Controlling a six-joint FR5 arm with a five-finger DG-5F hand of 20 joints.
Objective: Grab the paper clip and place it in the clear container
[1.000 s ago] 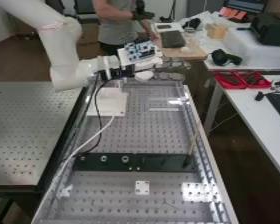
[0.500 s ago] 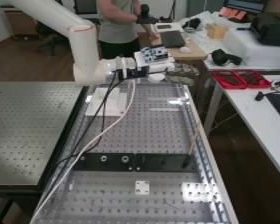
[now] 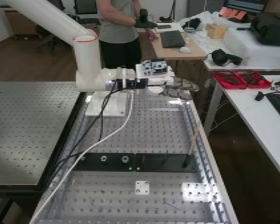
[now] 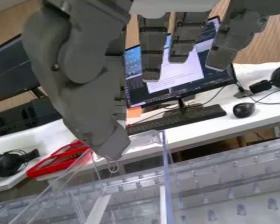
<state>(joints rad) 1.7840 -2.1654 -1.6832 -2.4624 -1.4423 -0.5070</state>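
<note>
Over the far end of the perforated bench, the hand [image 3: 180, 89] hangs at the end of the white arm in the high view. In the wrist view the hand [image 4: 77, 80] has its thumb and one finger brought together at the tips, while its other fingers extend fairly straight. A small wire paper clip [image 4: 113, 167] dangles from the pinched tips, its upper end hidden by them. Transparent walls of the clear container [image 4: 166, 172] rise close to the clip; whether the clip is inside their edges I cannot tell.
Along the bench's right side stands a thin upright stick [image 3: 193, 142]; a dark strip [image 3: 167, 162] crosses the bench. Cables [image 3: 101, 141] hang from the arm over the bench. Red trays [image 3: 240, 79] lie on the white side table [image 3: 260, 107].
The arm has swung to the right and come lower, bringing the hand from beyond the bench's far edge to above its far right corner.
</note>
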